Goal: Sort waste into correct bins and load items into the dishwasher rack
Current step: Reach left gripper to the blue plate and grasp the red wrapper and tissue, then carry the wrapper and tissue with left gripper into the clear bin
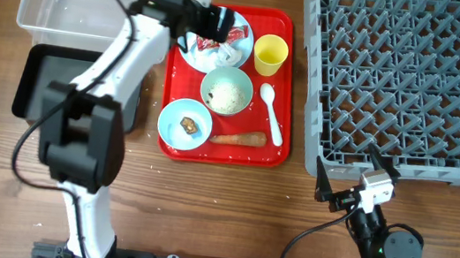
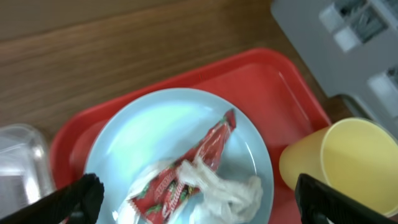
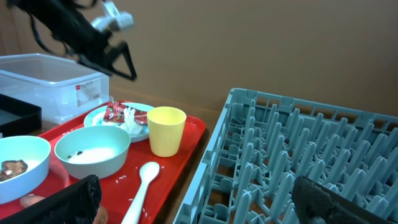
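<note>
Clear plastic tub far left at the back, shallow black bin right in front of it, partly under the white left arm. Next over, flat red tray with pretty much everything else on it.

Front-left corner of the tray: light-blue bowl with a small brown food scrap inside. Back-left: round light-blue plate carrying the red snack wrapper and crumpled white tissue, the two touching.

Left gripper hovering right over that plate, spread wide open, hanging on to nothing. Wrapper and tissue between the fingertips in the wrist view.

Middle of the tray: pale whitish-green bowl with white rice in it, plus a few stray grains on the tray beside it. Long tan-brown food piece lying along the front edge. Small yellow cup upright at the back-right, white plastic spoon just in front of it, bowl end toward the cup.

Right gripper well above the front of the table, also fully open and empty, just off the near edge of the big grey dishwasher rack filling the far right.
</note>
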`<action>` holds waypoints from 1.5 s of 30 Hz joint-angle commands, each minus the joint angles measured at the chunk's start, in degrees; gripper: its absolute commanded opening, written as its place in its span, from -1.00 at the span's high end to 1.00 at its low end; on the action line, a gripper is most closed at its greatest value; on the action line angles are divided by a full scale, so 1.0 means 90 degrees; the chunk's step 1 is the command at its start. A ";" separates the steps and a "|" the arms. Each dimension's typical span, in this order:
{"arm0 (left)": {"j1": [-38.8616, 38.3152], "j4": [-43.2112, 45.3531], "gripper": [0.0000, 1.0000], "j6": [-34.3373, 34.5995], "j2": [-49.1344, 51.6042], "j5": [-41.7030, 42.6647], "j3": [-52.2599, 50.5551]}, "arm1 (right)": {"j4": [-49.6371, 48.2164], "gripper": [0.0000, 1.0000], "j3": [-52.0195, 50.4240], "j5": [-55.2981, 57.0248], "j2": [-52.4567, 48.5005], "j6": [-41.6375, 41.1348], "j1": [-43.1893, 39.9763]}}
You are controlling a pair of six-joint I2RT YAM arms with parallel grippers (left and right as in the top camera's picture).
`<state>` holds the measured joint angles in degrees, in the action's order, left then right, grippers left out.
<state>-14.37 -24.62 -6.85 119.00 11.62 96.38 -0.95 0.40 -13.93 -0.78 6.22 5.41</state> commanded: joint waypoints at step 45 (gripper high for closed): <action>0.1768 -0.0512 0.92 0.0461 -0.0170 -0.1753 0.0753 | -0.0034 -0.99 -0.0007 -0.0087 0.0056 -0.0024 -0.0032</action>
<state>-2.66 -26.48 -3.03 111.02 -2.55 103.48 -0.95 0.40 -13.93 -0.78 6.22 5.41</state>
